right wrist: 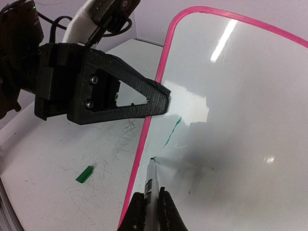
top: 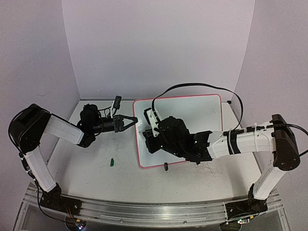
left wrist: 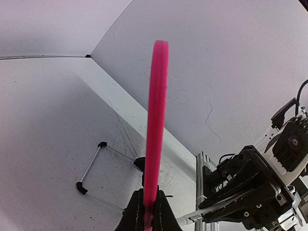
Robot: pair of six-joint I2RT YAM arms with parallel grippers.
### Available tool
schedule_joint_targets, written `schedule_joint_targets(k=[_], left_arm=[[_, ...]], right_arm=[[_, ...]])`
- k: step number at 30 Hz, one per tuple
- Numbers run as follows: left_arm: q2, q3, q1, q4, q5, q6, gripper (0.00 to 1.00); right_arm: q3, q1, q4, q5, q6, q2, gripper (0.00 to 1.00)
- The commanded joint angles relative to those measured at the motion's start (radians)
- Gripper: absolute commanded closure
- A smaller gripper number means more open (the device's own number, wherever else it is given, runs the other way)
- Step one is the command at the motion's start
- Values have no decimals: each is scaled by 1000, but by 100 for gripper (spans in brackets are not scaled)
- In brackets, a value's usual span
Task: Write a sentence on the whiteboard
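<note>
I have two arms, and both of them reach in to the whiteboard (top: 197,113). The board lies on the table (top: 82,180), out in the middle, between my two arms. It is shiny white with a thin pink rim.

My left gripper (top: 134,120) comes in from the left side. Its two fingers are pressed together on the pink rim of the board's left edge, so I am pinching the board there. From my left wrist I see the rim edge-on, like a pink stick going up from my fingers.

My right gripper (right wrist: 150,211) is over the left part of the board. Its fingers are pinched on a thin marker (right wrist: 150,179). The marker's tip touches the white face, just beside the pink rim. A little way above the tip there is a short green line (right wrist: 172,131) on the board.

A small green bit (right wrist: 84,174) lies on the table, left of the board and apart from it
</note>
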Motion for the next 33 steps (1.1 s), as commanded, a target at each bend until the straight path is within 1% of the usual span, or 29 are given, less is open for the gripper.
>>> schedule_joint_targets(k=[1, 5, 12, 17, 25, 33], left_arm=[[-39, 14, 2, 9, 24, -32, 100], [-39, 11, 2, 9, 22, -29, 100], [-41, 8, 2, 9, 22, -30, 100], [-43, 8, 2, 7, 23, -31, 100], [-42, 12, 2, 6, 26, -28, 100], [-40, 14, 2, 5, 30, -26, 100]], right_arm=[[-13, 4, 43, 9, 13, -73, 100], [-56, 4, 107, -2, -3, -142, 100], [3, -1, 106, 67, -27, -80, 100], [34, -9, 106, 86, -37, -42, 100], [41, -29, 108, 97, -38, -24, 100], [53, -32, 110, 71, -49, -11, 100]])
